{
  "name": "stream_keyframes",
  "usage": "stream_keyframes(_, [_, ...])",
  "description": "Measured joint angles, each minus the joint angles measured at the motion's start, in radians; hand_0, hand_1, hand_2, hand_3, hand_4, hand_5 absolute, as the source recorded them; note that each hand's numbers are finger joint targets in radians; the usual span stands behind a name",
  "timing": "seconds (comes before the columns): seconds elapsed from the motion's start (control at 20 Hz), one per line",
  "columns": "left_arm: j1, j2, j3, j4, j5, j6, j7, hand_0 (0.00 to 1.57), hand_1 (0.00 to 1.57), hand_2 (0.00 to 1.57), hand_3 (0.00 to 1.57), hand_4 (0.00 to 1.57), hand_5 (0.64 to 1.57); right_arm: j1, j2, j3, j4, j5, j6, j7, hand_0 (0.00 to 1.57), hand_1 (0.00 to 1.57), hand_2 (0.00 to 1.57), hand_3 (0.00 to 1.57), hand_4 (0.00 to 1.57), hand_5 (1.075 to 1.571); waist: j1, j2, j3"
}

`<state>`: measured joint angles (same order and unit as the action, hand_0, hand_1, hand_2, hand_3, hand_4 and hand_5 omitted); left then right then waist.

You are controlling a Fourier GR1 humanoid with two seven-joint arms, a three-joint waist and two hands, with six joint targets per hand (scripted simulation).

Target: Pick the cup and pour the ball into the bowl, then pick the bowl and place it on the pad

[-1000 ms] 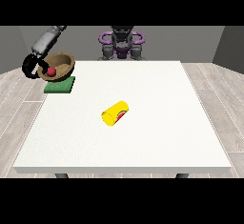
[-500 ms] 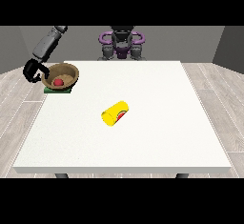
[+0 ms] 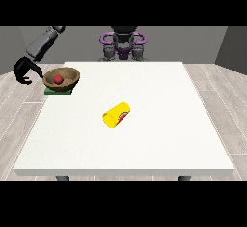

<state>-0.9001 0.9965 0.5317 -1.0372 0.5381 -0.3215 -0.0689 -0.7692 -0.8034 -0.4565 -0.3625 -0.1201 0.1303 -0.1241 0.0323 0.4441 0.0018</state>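
Note:
The brown wooden bowl (image 3: 61,79) rests on the green pad (image 3: 58,91) at the table's far left, and the red ball (image 3: 58,79) lies inside it. The hand at the view's left (image 3: 23,71) hangs off the table's left side, a short gap from the bowl's rim. Its fingers are relaxed and hold nothing. The yellow cup (image 3: 117,115) lies on its side near the table's middle, mouth turned toward the front left. No hand shows at the view's right.
The white table (image 3: 159,124) stretches wide around the cup. The robot's torso (image 3: 123,45) stands behind the far edge. The grey forearm (image 3: 43,42) slants down from the upper left toward the bowl's side.
The bowl with the ball came down and right onto the green pad. The hand at the view's left let go of it and drew back to the left.

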Motion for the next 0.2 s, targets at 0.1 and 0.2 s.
stream_keyframes(0.1, [0.003, 0.000, -0.003, -0.009, 0.001, 0.007, 0.005, 0.00, 0.00, 0.00, 0.00, 0.00, 1.515, -0.021, -0.015, -0.006, 0.000, -0.008, 0.009, 0.016, 0.27, 0.27, 0.37, 0.47, 0.00, 1.482, -0.002, -0.004, -0.0003])
stream_keyframes(0.2, [0.013, 0.002, -0.005, 0.009, 0.000, -0.001, 0.004, 0.00, 0.00, 0.00, 0.00, 0.00, 1.515, -0.029, -0.027, -0.008, -0.006, -0.014, 0.025, 0.036, 0.13, 0.13, 0.28, 0.38, 0.00, 1.467, -0.010, -0.024, -0.0009])
